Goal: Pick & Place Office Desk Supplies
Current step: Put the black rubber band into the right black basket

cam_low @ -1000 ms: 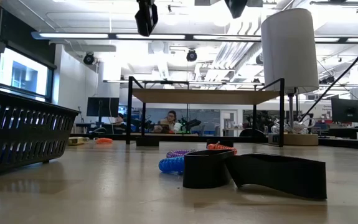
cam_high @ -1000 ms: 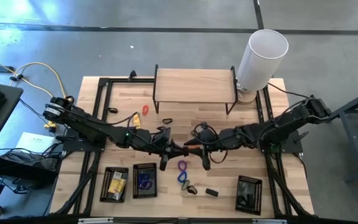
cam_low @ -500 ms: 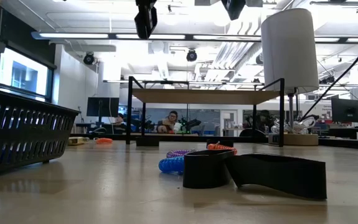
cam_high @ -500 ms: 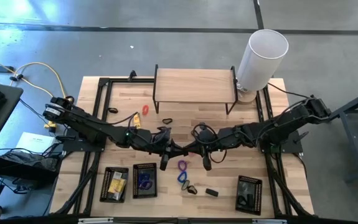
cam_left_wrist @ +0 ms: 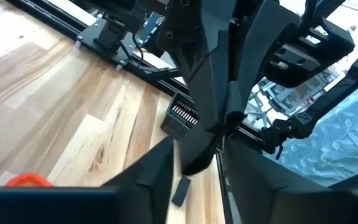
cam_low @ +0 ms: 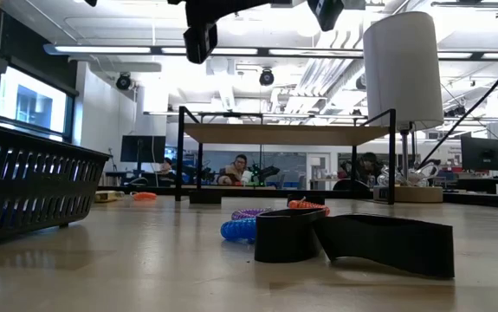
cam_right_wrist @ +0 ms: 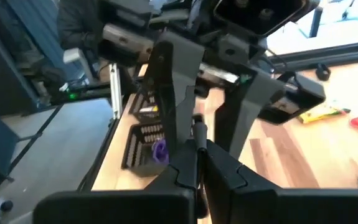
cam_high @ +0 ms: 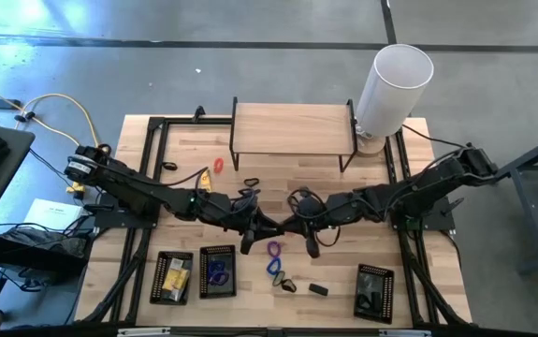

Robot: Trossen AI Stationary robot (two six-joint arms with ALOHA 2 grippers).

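Observation:
Above the table's middle my two grippers meet tip to tip. My right gripper is shut, and a small dark piece sticks out of its tips. My left gripper is open, one finger on each side of the right gripper's tips, touching nothing that I can see. On the table below lie a purple loop, a blue loop, a black clip and another black piece. My right gripper pinches the small dark piece between its two fingertips, only at their free ends. The fingers come nearly level from the table's right. The piece is lifted high above the table; which part of it they hold is too small to tell.
Black mesh trays sit near the front edge at left, left of middle and right. A low wooden shelf and a tall white cylinder stand at the back. An orange loop and a black loop lie before the shelf.
Both hands have stayed in place above the table's middle. My right gripper has shut on the small dark piece between the two grippers. My left gripper has then opened and rolled a little at the wrist.

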